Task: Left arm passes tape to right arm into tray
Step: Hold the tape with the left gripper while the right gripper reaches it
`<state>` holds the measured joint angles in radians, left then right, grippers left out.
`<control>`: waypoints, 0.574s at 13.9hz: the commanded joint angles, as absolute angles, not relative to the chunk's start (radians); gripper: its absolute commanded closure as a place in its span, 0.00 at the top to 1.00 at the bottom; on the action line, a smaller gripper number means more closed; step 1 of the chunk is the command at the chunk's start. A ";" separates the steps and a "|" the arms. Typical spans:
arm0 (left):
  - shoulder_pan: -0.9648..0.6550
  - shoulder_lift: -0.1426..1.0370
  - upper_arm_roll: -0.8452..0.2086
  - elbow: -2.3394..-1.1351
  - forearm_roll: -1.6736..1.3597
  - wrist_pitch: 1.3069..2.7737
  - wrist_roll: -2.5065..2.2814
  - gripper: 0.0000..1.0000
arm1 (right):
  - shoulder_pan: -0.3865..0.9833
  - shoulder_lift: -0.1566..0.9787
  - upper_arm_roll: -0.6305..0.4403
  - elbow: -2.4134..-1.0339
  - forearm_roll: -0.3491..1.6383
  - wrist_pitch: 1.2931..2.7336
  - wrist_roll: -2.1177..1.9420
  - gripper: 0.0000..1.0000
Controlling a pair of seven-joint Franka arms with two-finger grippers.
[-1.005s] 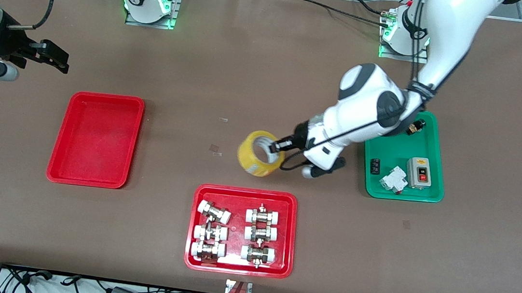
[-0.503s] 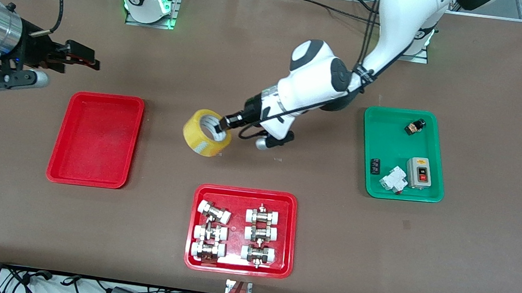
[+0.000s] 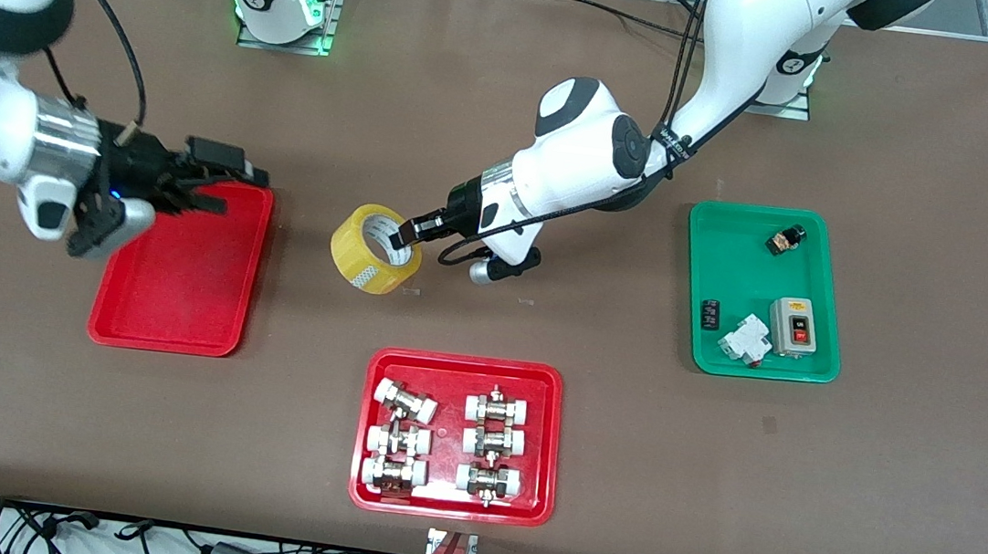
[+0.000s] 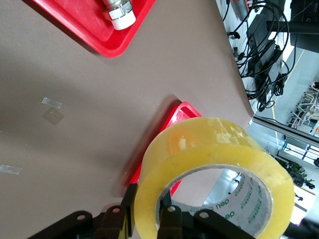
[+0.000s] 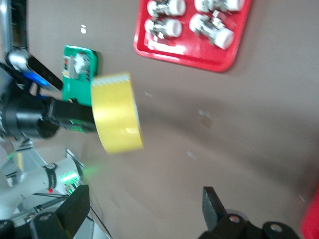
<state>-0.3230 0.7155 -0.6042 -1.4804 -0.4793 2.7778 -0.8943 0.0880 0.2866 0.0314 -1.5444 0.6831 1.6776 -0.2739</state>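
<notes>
Tape [image 3: 373,248] btwn tray [image 3: 181,281] & fittings tray [image 3: 465,375].

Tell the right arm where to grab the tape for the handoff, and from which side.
Take the tape by its free wall, the part nearest the plain red tray, coming from that end. The left claw pinches the other wall through the core, roll tilted in the air. The right claw, open over the tray, already faces it.

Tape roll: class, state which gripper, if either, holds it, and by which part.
The left gripper holds the tape by its ring wall, one finger inside the core. The right gripper, over the tray, is open and holds nothing.
</notes>
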 commanded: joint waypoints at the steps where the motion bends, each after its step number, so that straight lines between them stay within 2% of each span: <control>1: -0.336 0.732 -0.606 -1.436 -0.499 2.777 -0.876 0.00 | 0.129 0.317 0.032 -1.536 0.742 1.761 -0.301 1.00; 8: -0.334 0.747 -0.600 -1.436 -0.500 2.777 -0.847 0.01 | 0.235 0.393 0.032 -1.537 0.776 1.945 -0.304 1.00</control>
